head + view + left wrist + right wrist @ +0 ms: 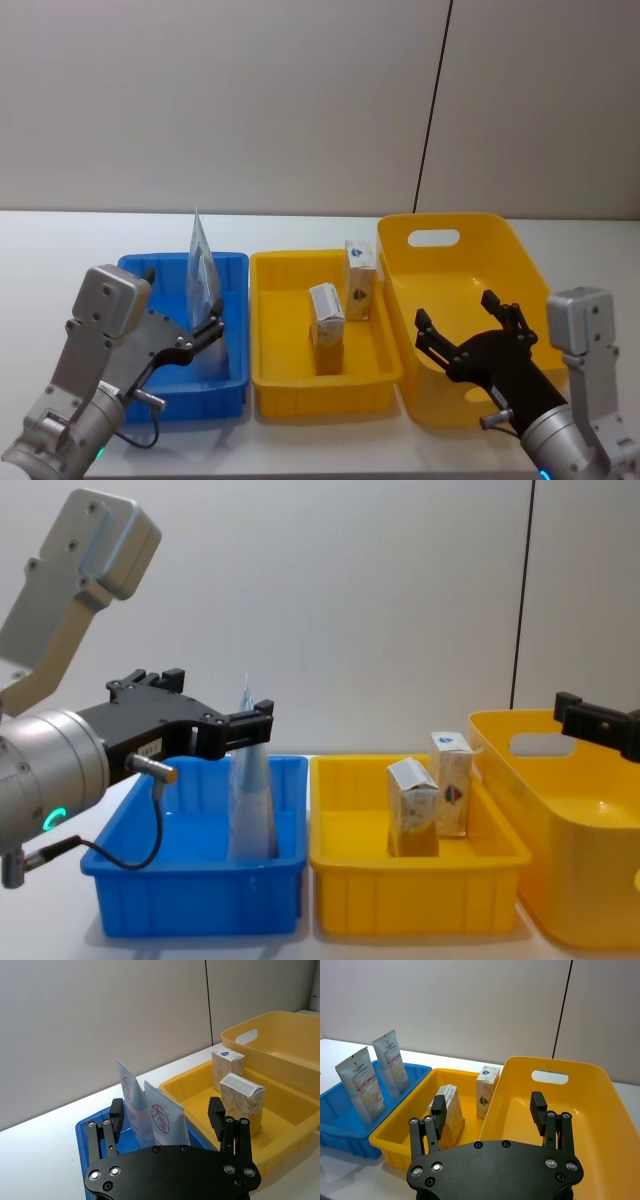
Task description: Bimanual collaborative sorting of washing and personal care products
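- Left hand (pixel 166 1105): nearest on the left, over the blue bin (pixel 200 398). Fingers spread, released, holding nothing.
- Right hand (pixel 455 308): nearest on the right, over the large yellow bin (pixel 505 240). Fingers spread, released, holding nothing.
- Blue bin, left on the worktop (pixel 70 240): holds two pale silvery-blue squeeze tubes, upright with the flat crimped end up. The nearer tube (pixel 161 1122) stands just ahead of the left hand, in line with the gap between its fingers. The farther tube (pixel 126 1091) is just behind it.
- Yellow tray (pixel 320 385), centre, just beside the blue bin: holds two tan-and-white cartons, upright. The nearer carton (pixel 326 315) is mid-tray. The farther carton (pixel 360 280) is toward the far right corner and bears a blue mark.
- Large yellow bin, right: handle slot in the far wall.
- Wall (pixel 250 100): plain, behind the worktop.
- Hard to make out:
  - Whether the left hand touches the nearer tube cannot be told.
  - From the head the tubes stand edge-on and overlap.
  - From the chest the bin wall hides their lower ends, and the right hand is cut off at the edge.
  - The tube print is too small to read.
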Available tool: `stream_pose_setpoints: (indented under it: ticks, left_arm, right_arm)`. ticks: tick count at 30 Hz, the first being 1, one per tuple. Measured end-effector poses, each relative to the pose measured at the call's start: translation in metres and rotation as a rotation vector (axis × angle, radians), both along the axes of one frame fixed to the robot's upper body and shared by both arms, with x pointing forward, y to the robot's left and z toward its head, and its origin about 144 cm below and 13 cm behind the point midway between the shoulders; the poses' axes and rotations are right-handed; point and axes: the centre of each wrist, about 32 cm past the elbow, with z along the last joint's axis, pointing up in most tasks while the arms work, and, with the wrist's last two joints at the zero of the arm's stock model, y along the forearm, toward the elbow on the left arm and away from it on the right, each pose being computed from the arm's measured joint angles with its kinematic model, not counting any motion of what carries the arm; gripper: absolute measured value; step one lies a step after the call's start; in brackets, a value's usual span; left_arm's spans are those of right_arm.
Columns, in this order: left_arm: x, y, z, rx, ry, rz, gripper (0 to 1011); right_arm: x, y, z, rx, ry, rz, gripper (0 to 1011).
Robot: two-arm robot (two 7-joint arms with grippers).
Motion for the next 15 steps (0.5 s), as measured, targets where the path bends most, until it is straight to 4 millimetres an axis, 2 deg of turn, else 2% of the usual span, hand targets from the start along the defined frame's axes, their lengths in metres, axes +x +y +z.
stream_pose_setpoints:
  ticks: [15]
  left_arm:
    - [0.0,0.0,0.0,0.0,0.0,0.0,1002]
  right_arm:
    - [0.0,0.0,0.0,0.0,0.0,0.0,1003]
